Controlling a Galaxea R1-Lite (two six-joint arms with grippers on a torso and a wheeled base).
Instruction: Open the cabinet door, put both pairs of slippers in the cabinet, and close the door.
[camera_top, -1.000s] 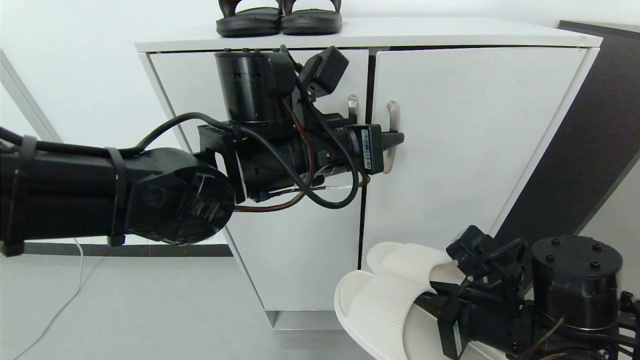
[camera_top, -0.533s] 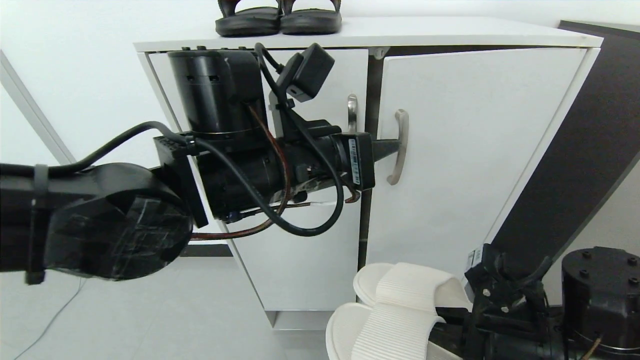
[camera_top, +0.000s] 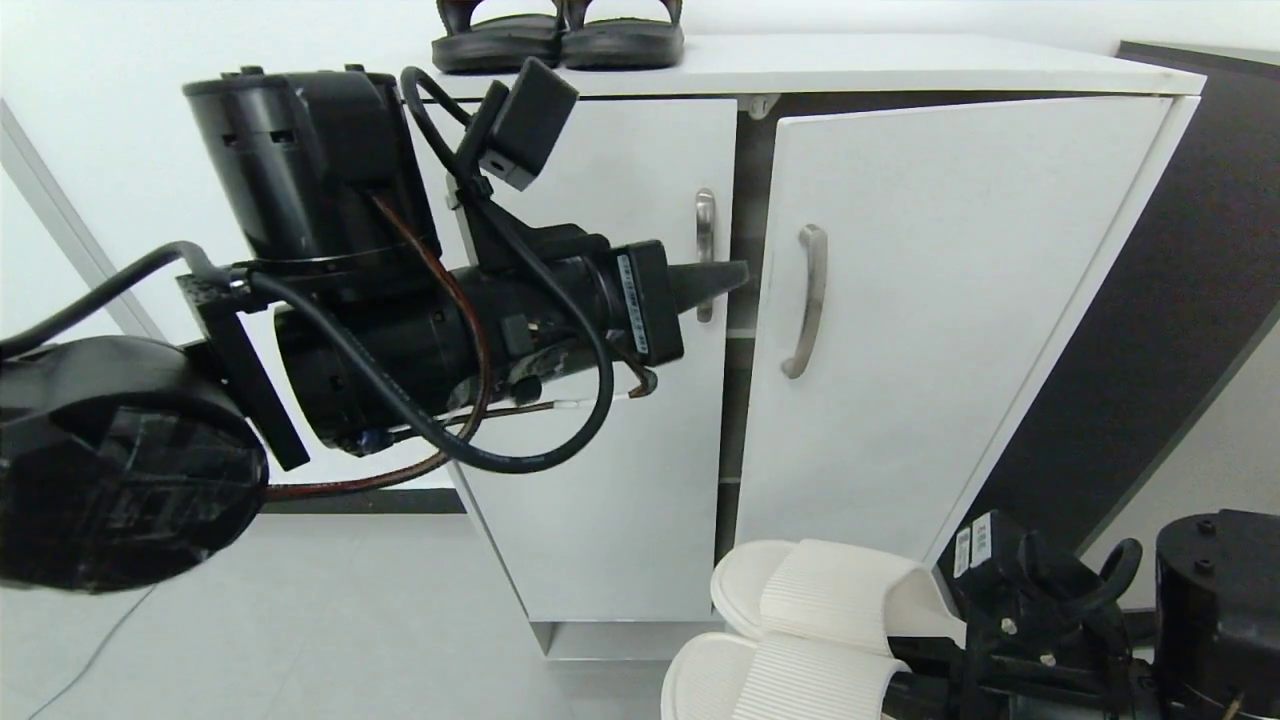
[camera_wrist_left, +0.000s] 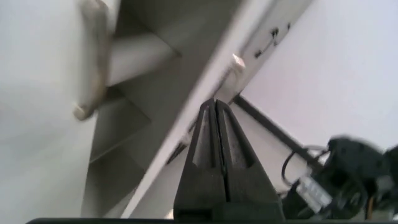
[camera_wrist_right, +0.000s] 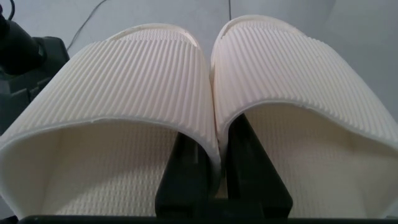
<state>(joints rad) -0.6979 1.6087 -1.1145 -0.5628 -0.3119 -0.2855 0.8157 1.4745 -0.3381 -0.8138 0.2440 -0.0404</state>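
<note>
While the right cabinet door (camera_top: 950, 300) stands ajar, the white slippers (camera_top: 800, 620) hang low at right.
Left gripper (camera_top: 735, 277) — fingers pressed together, empty — sits before the gap; right gripper (camera_wrist_right: 217, 180) pinches the soft, light slippers' inner straps. Door looks stiff and light, best pulled by its bar handle (camera_top: 808, 300). Black sandals (camera_top: 560, 40) on top are cut off; interior only partly seen.

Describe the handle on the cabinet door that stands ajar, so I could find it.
Start at the white cabinet with black slippers on top. Its right door stands ajar, a dark gap beside it. The handle is the curved metal bar near that door's inner edge; its twin on the shut left door sits behind the left gripper.
</note>
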